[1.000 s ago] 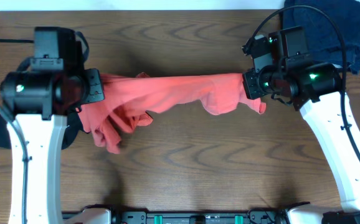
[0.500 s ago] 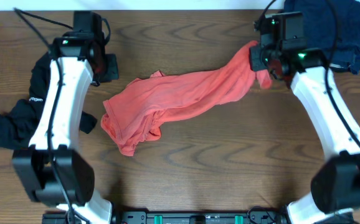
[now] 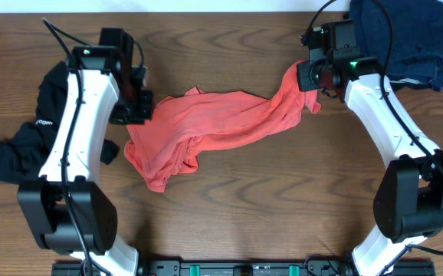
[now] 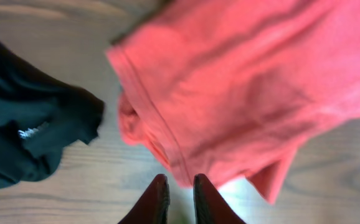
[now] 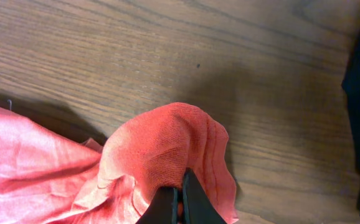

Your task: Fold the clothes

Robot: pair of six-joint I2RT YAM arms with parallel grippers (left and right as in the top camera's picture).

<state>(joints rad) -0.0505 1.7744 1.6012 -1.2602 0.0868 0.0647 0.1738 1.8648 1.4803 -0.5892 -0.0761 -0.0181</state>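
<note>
Two arms share one garment. Seen from overhead, the left gripper (image 3: 139,107) hangs at the shirt's western edge. Its wrist view shows the jaws barely parted with nothing between them, over bare table (image 3: 283,199) just short of a hem. The coral-red T-shirt (image 3: 221,119) starts touching-close at that gripper's 3 o'clock and bunches into a crumpled lobe toward its 5 o'clock.

From that lobe the shirt's long axis runs roughly from 8 o'clock up to 2 o'clock, narrowing into a twisted rope as it goes. At the 2 o'clock end the right gripper (image 3: 311,77) is clamped tight on a pinched fold of red cloth, which the right wrist view shows wrapped over its fingertips.

The free, bunched end therefore lies on the left arm's side, well apart from the right one. Spreading the shirt flat probably depends on the left gripper catching the hem at its 3 o'clock.

Farther out:
- One limp black garment (image 3: 11,157) lies at the left gripper's 8 o'clock, partly under that arm.
- One dark navy heap (image 3: 405,34) lies at the right gripper's 2 o'clock, in the far corner.

That makes three textile items, one of them held.
</note>
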